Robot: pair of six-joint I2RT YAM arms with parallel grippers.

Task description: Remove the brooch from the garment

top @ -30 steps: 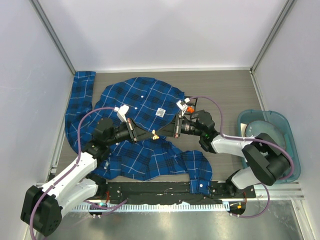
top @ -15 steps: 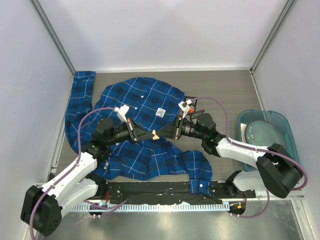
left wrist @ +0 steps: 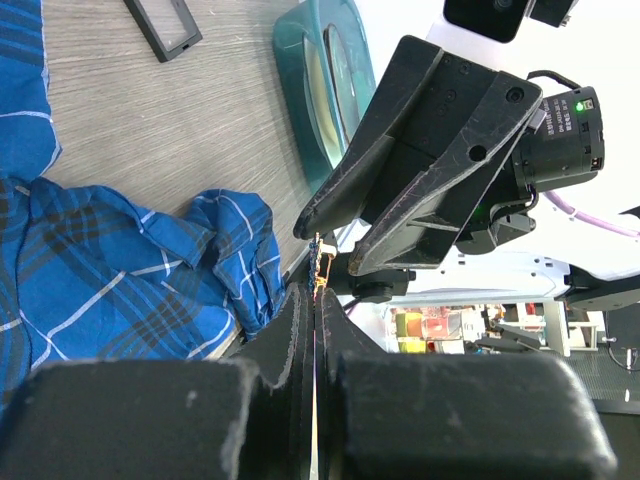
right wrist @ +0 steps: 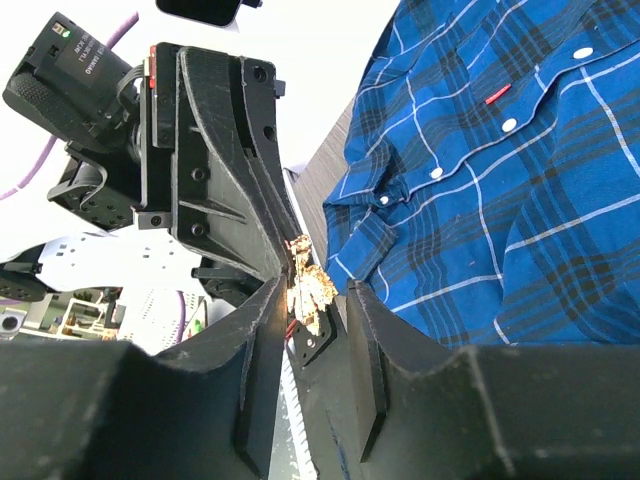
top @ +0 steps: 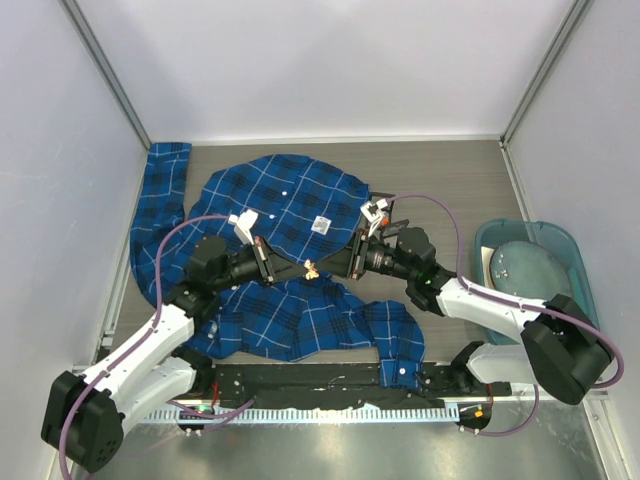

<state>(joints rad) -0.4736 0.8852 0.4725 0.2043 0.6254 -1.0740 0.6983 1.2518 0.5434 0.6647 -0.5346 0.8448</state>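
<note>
top view looks down from afar; the close wrist views face each other, sharing the brooch (right wrist: 310,290).

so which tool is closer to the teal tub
right. the right tool is on the side of the brooch facing the teal tub, jaws apart around it; the left tool pinches the brooch from the far side, over the plaid shirt.

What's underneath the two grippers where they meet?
The blue plaid shirt, lying on the table. The left gripper and right gripper cover the fabric directly below, so that patch is hidden.
</note>
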